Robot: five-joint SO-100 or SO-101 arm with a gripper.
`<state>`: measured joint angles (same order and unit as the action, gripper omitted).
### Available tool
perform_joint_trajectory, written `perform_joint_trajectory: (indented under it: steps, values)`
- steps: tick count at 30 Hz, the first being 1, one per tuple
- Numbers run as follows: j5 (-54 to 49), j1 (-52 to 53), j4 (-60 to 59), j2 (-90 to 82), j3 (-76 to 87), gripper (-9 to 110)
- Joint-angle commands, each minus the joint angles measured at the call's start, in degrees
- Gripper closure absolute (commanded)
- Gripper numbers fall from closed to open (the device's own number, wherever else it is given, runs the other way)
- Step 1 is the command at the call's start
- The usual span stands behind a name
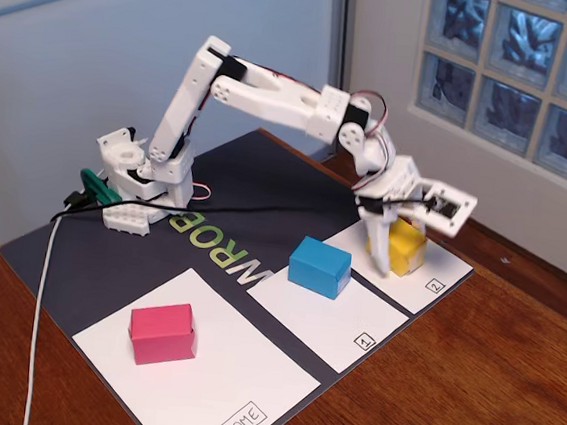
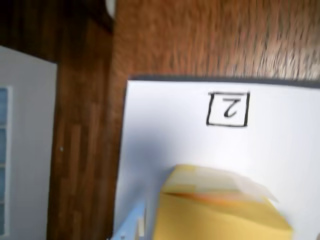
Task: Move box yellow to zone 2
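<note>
The yellow box (image 1: pixel 410 247) rests on the white zone 2 sheet (image 1: pixel 441 270) at the right end of the mat. My gripper (image 1: pixel 397 256) reaches down over it, with its white fingers by the box's sides, part open. In the wrist view the yellow box (image 2: pixel 220 210) fills the bottom, and one pale finger (image 2: pixel 131 230) is at its left side. The other finger is out of frame. The boxed "2" (image 2: pixel 228 109) lies just beyond the box on the zone 2 sheet (image 2: pixel 165 130).
A blue box (image 1: pixel 320 265) sits on the sheet marked 1 (image 1: pixel 353 320). A pink box (image 1: pixel 162 332) sits on the Home sheet (image 1: pixel 236 389). The arm's base (image 1: pixel 141 184) stands at the back left of the dark mat. Wooden table edge and a glass-block wall lie right.
</note>
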<state>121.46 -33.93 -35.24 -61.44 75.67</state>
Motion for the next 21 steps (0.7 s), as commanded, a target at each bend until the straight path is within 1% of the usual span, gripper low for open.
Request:
perform_joint_trajectory:
  steps: [1,9,17,21]
  values:
    - [-1.0,-0.1,0.6,-7.0,-1.2,62]
    - [-4.0,0.3,0.4,-14.1,1.6,63]
    - [-8.5,1.2,0.8,-27.7,13.2,68]
    - [-10.4,2.7,0.4,-32.9,15.6,70]
